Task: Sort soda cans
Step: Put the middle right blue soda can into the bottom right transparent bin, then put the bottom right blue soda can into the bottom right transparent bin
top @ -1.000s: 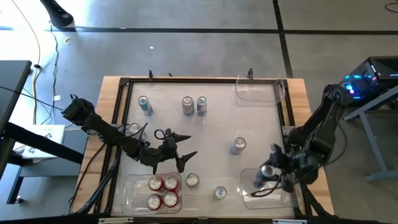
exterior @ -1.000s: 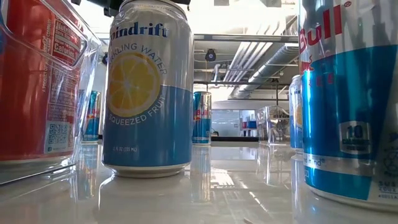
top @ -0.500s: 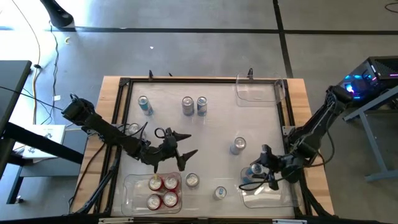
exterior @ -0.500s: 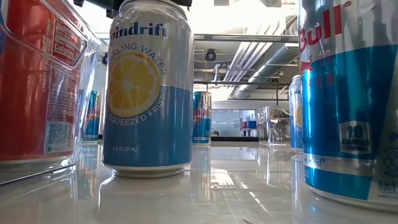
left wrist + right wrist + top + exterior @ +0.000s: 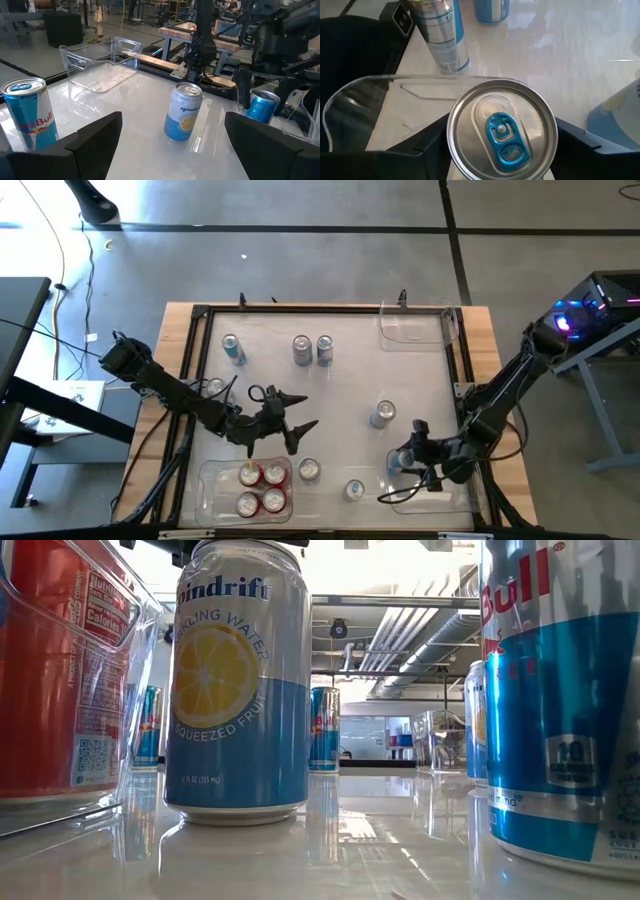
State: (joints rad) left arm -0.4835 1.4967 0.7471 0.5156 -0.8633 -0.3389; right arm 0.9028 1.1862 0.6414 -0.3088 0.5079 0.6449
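Observation:
Several soda cans stand upright on the white table: three at the far side (image 5: pixel 302 350), a Spindrift can (image 5: pixel 383 414) right of centre, and two near the front (image 5: pixel 309 470). Four red cans (image 5: pixel 260 488) stand in the near-left clear bin (image 5: pixel 215 492). My right gripper (image 5: pixel 402 460) is opening around a blue can (image 5: pixel 502 132) at the left end of the near-right clear bin (image 5: pixel 440 495). My left gripper (image 5: pixel 305 412) hovers open over the table's middle left, with nothing between its fingers; the Spindrift can (image 5: pixel 182 111) stands ahead of it. My right gripper is letting go of the blue can between its two fingers, one on each side of the body just under the silver top (image 5: pixel 470 115). The fingers (image 5: pixel 432 140) slant down from the table's right. The can stands about upright; whether its base rests on the bin floor is hidden.
A second clear bin (image 5: pixel 415 325) sits at the far right corner. A black frame (image 5: pixel 190 380) and wooden rim run round the table. In the low view a Spindrift can (image 5: pixel 240 680) and a Red Bull can (image 5: pixel 560 700) stand close to the front edge.
My right gripper has gone down and a little toward the table's left with the blue can, bringing it low over the left end of the near-right bin.

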